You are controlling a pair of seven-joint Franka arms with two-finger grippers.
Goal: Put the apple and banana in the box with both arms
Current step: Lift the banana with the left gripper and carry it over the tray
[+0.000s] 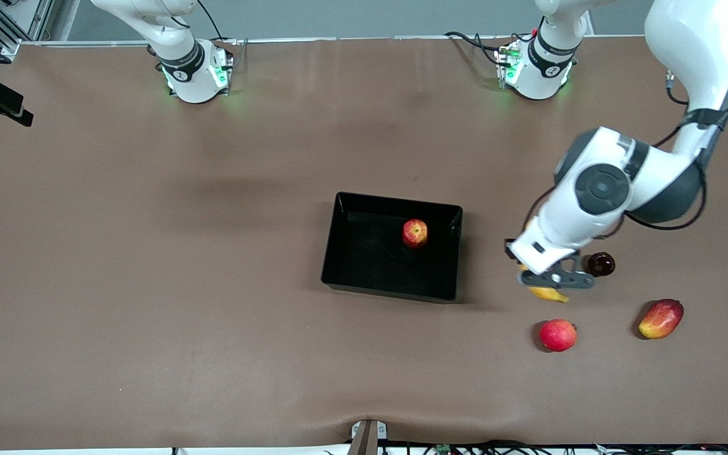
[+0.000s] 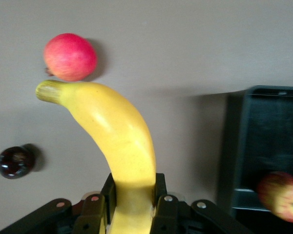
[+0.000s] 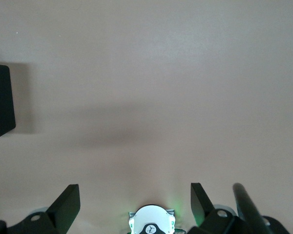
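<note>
L gripper (image 2: 132, 209) clamped on banana (image 2: 115, 141), box (image 1: 339, 253) beside it w/ apple (image 1: 414, 233) inside. R gripper (image 3: 134, 204) wide open, holding nothing, waiting.

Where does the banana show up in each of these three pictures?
Front view: banana peeks out under the left end effector, beside the box.
Left wrist view: banana fills the middle, clamped at its base.
Right wrist view: not in it.
Shared landmark: the box.
</note>
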